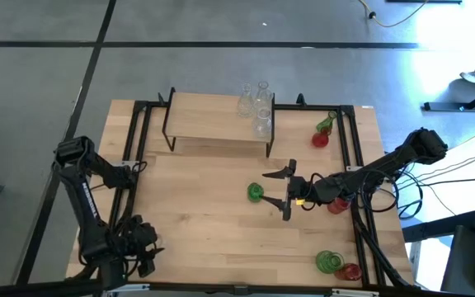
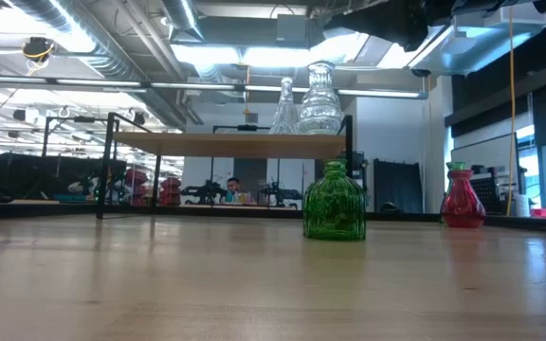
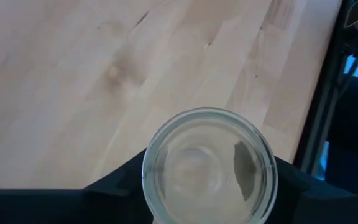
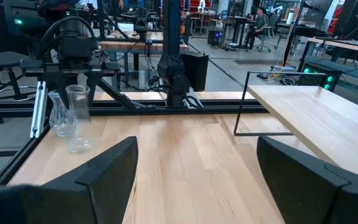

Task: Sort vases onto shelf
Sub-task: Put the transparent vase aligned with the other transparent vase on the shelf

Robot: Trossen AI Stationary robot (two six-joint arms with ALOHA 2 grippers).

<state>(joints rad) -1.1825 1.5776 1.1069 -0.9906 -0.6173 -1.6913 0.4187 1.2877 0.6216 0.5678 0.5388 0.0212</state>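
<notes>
Holding right gripper point(image 1: 287, 191) still high over table, spread wide; next, lift clear vase toward shelf point(image 1: 213, 115) with left gripper. Left gripper point(image 1: 134, 247) around clear vase point(image 3: 207, 165), grip unclear.

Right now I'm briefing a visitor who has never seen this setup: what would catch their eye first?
Probably the green vase standing alone mid-table, with the right gripper open high over the table. Next, the clear vases clustered at one end of the shelf. The left gripper sits at the table's near left corner over a clear vase.
</notes>
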